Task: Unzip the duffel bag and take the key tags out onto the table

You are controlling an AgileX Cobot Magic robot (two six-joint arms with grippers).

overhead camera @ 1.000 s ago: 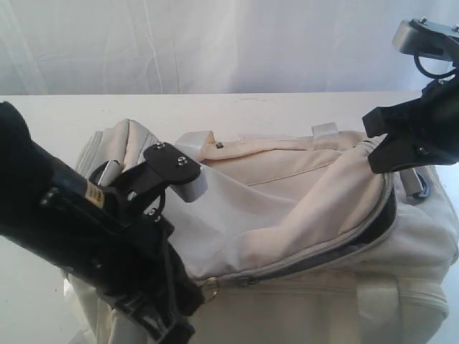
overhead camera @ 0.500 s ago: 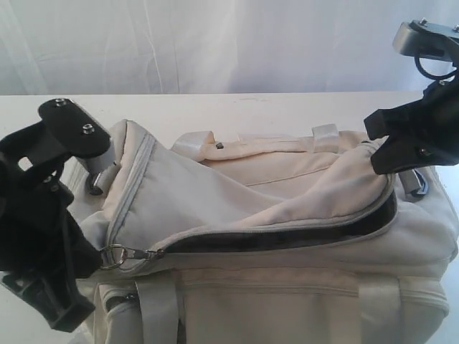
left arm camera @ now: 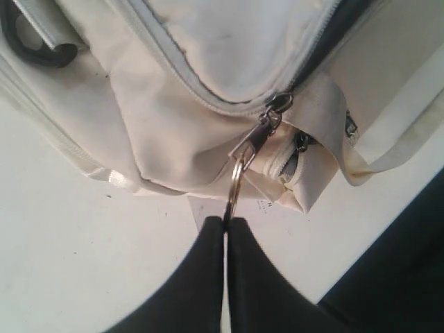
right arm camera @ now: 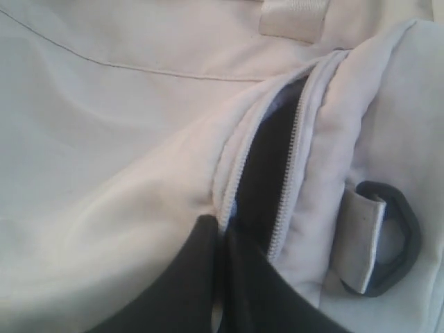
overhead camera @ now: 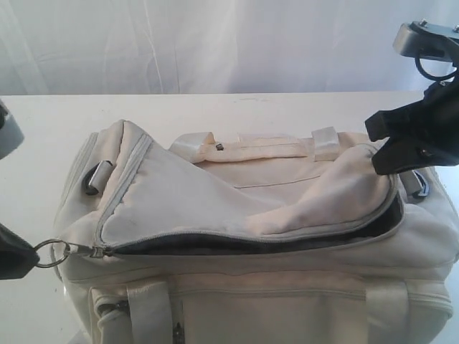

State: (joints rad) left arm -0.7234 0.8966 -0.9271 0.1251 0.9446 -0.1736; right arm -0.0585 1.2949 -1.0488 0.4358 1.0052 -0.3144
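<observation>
We're clenching the left gripper (left arm camera: 225, 223) on the zip ring (left arm camera: 236, 182) just off the bag (overhead camera: 287, 301); right gripper (right arm camera: 220, 232) pinching the bag's flap (right arm camera: 139, 173); aiming for a level pull, flap taut; tags hidden, probably inside the bag.

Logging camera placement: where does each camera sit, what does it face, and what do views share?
Exterior: off the arms, facing across the table at the duffel bag; left gripper and right gripper at the edges.
Left wrist: on left arm, facing its gripper shut on the zipper pull ring.
Right wrist: on right arm, gripper pinching the bag's zipper edge.
Exterior and left wrist share the ring.
</observation>
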